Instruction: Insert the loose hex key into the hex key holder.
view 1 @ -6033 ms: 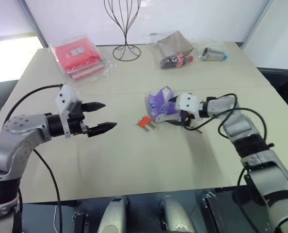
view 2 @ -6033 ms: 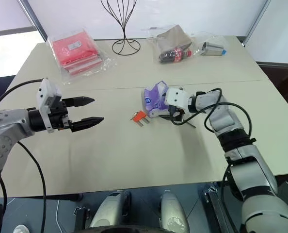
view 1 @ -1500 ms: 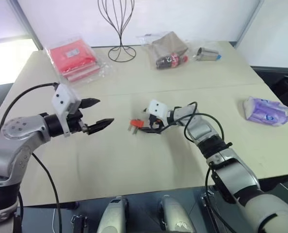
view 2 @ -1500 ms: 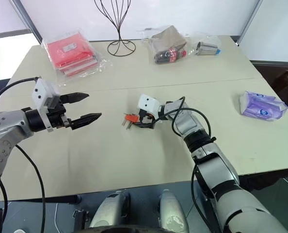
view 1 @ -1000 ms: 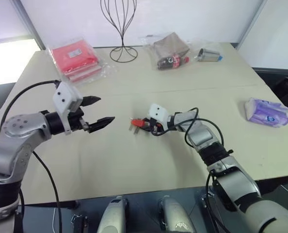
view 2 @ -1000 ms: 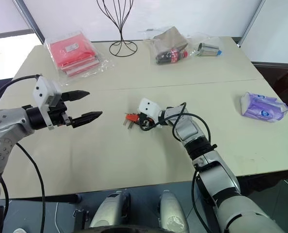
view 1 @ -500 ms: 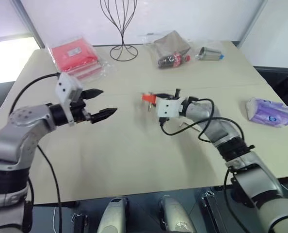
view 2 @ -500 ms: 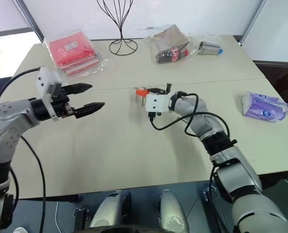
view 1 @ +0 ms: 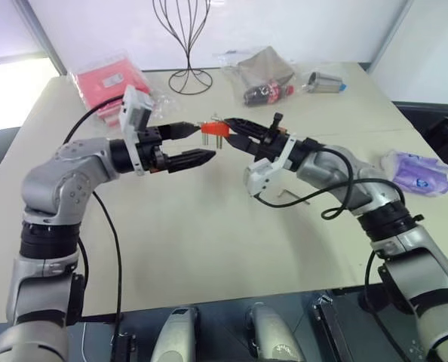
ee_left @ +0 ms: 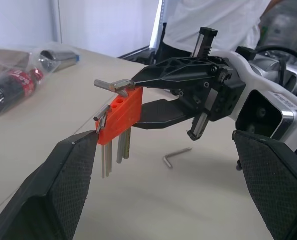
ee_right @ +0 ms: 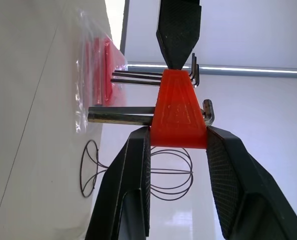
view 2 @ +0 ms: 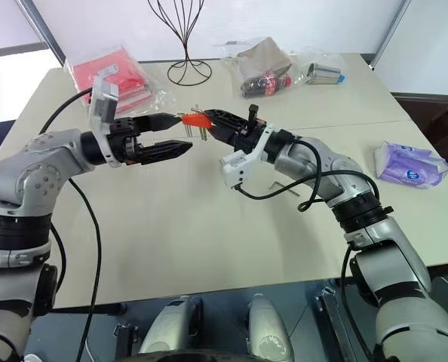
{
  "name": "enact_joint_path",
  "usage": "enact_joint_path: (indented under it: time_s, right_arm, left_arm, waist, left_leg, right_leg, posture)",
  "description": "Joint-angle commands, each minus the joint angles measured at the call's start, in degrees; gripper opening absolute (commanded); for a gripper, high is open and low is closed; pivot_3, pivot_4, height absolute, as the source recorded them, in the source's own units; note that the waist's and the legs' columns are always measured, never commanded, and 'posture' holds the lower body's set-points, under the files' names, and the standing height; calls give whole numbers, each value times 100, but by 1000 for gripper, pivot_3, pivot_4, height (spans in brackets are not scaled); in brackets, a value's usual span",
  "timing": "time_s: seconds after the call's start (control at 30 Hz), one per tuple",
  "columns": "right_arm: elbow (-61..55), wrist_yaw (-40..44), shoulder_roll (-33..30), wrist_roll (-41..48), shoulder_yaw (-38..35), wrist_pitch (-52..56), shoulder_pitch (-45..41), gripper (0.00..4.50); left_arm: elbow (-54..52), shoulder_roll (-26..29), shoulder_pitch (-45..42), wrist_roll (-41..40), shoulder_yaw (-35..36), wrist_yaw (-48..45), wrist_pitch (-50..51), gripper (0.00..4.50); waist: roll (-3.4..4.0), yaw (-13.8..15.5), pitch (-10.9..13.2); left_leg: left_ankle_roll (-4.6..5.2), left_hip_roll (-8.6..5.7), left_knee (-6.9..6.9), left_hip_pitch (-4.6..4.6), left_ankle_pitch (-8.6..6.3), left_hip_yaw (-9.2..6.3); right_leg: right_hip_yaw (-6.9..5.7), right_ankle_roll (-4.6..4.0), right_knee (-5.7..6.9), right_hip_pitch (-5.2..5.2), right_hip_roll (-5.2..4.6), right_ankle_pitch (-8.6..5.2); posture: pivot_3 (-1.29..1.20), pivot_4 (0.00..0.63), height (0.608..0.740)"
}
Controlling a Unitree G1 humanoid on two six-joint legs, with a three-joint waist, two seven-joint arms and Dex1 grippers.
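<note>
the right gripper (view 1: 225, 128) is clamped on the hex key holder (view 1: 213, 129), a small wedge-shaped block of orange-red plastic, and holds it in the air above the table (view 1: 209, 241). its two black fingers, with cross-hatched pads, press on the wide end of the block. thin dark steel keys stick through the holder and hang below it, their short bent ends showing on top.

the left gripper (view 1: 197, 145) faces the right one with its black, textured fingers spread wide and nothing between them. one fingertip (ee_left: 83, 150) touches or nearly touches the holder's narrow end; i cannot tell which.

the loose hex key (view 1: 289, 197), a thin grey l-shaped rod, lies flat on the smooth pale table, below and behind the right gripper, under its forearm and well apart from the holder.

beyond the left gripper lie red packets (view 1: 111, 87) in crinkled clear plastic, and farther off a black wire stand (view 1: 186, 41).
</note>
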Motion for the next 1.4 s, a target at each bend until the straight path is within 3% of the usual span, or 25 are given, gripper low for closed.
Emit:
enact_joint_path:
  time_s: [0.03, 1.03, 1.13, 1.37, 1.4]
  right_arm:
    - [-367, 78, -37, 213, -203, -120, -76, 1001]
    - [-663, 703, -26, 687, -384, -125, 40, 1001]
    - [-732, 736, -19, 709, -401, -93, 68, 1001]
    - [-970, 900, -10, 796, -389, -27, 214, 1001]
    - [-1011, 932, -6, 813, -387, -13, 240, 1001]
  left_arm:
    - [-109, 3, -140, -139, 110, -75, -9, 4500]
    - [-64, 80, 3, 80, 56, -280, -162, 4500]
    - [-39, 55, 14, 80, 62, -273, -169, 3801]
    - [52, -45, -59, 85, 80, -224, -203, 288]
    - [65, -65, -69, 82, 91, -215, -209, 55]
  waist:
    - [0, 0, 0]
    - [0, 4, 0]
    - [0, 4, 0]
    - [0, 11, 0]
    - [0, 12, 0]
  left_leg:
    - [0, 0, 0, 0, 0, 0]
    - [0, 1, 2, 0, 0, -1]
    - [0, 2, 2, 0, 0, -1]
    - [0, 2, 4, 0, 0, -1]
    - [0, 1, 4, 0, 0, -1]
  right_leg:
    - [0, 0, 0, 0, 0, 0]
    - [0, 0, 1, 1, -1, 0]
    - [0, 0, 1, 1, -1, 0]
    - [0, 0, 2, 1, -1, 0]
    - [0, 0, 2, 2, -1, 0]
  posture:
    - [0, 150, 740]
    - [0, 150, 740]
    - [0, 150, 740]
    - [0, 150, 740]
    - [0, 150, 740]
